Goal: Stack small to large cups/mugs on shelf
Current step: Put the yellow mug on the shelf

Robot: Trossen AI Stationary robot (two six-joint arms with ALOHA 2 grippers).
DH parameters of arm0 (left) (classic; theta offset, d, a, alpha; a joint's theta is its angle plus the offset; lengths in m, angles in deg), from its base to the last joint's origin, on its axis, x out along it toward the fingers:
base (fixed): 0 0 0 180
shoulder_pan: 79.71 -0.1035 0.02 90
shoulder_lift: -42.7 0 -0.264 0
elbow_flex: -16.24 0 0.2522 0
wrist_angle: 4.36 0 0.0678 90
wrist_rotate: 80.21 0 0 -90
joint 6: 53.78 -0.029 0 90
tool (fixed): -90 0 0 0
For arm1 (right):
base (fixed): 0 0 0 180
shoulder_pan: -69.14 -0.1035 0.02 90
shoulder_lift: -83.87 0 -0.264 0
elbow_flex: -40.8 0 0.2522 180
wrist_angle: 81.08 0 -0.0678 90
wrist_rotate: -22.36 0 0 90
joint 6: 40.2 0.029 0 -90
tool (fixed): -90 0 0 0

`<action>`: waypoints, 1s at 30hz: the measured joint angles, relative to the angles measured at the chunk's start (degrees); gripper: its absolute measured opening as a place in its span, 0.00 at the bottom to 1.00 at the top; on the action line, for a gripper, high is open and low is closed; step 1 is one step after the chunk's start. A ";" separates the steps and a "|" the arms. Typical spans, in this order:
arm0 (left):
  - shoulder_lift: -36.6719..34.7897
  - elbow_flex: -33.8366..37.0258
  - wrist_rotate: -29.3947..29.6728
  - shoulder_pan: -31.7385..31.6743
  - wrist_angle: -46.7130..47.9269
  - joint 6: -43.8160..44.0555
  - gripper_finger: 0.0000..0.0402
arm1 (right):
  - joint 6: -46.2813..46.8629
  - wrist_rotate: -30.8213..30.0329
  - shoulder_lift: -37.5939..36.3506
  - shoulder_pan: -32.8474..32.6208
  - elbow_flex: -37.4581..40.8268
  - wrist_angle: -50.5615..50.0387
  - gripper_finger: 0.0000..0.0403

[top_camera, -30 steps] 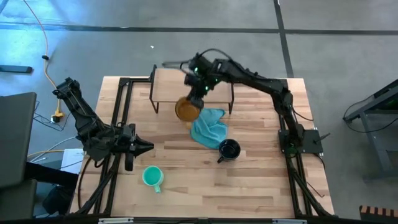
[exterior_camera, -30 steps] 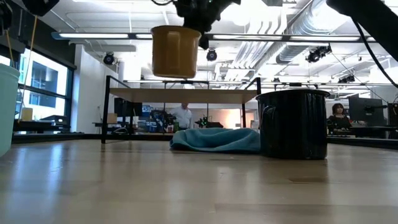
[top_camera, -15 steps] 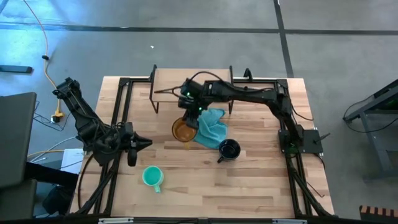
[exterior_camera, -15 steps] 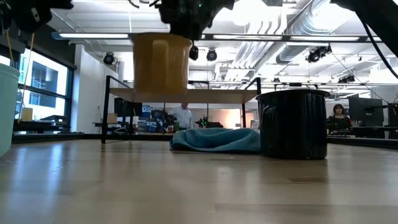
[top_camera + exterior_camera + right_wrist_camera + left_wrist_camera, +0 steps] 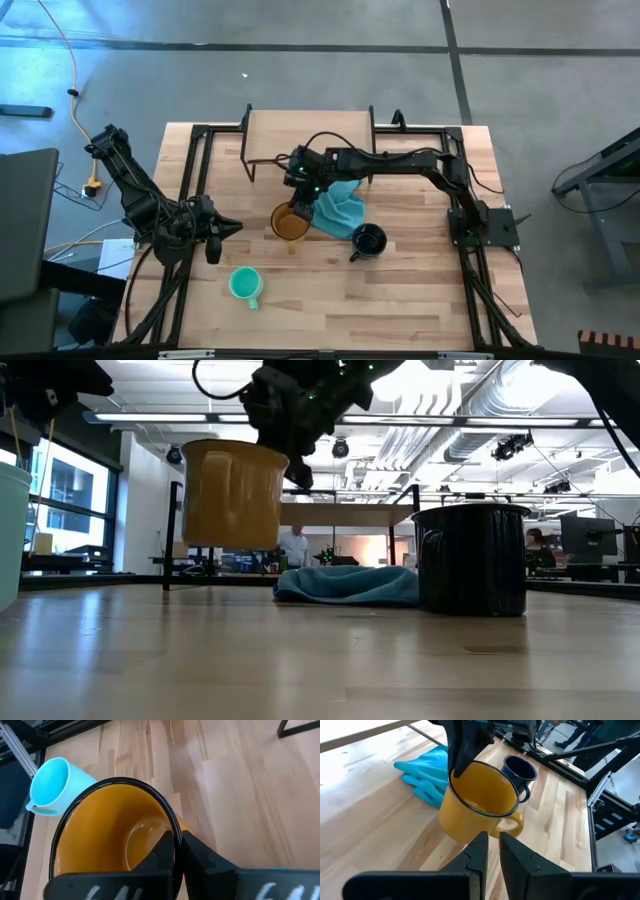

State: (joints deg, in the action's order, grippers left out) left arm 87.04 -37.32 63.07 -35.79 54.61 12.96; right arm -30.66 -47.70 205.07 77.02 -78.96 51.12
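Right gripper [image 5: 291,452] pinches rim of amber mug [image 5: 234,494], hanging clear above table [image 5: 300,650]. Beyond mug: shelf [image 5: 300,512]. Beside gripper, lower: blue cloth [image 5: 345,584], then dark mug [image 5: 472,559] upright on table.

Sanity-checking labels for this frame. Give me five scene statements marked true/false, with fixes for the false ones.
1. The right gripper is shut on the rim of the amber mug. True.
2. The amber mug stands on the shelf. False: it hangs in the air above the table, in front of the shelf.
3. The teal mug is nested inside the navy mug. False: they stand apart on the table.
4. The blue cloth lies between shelf and navy mug. True.
5. The left gripper holds the teal mug. False: it holds nothing, its fingers nearly together, pointed at the amber mug.
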 joint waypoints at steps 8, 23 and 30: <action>0.00 0.00 -0.36 0.00 -0.02 0.13 0.09 | 0.22 0.45 0.02 0.35 0.03 -0.23 0.00; 0.04 0.00 -1.22 -0.01 -0.07 1.04 0.09 | -3.88 -0.03 -0.54 2.67 -8.48 -11.90 0.00; 0.04 0.00 -1.22 0.00 -0.44 1.26 0.09 | -8.52 -2.91 -0.59 5.97 -18.49 -24.82 0.00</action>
State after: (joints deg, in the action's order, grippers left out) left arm 87.08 -37.32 61.84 -35.79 54.17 14.23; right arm -39.18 -50.60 204.48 82.99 -97.45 26.30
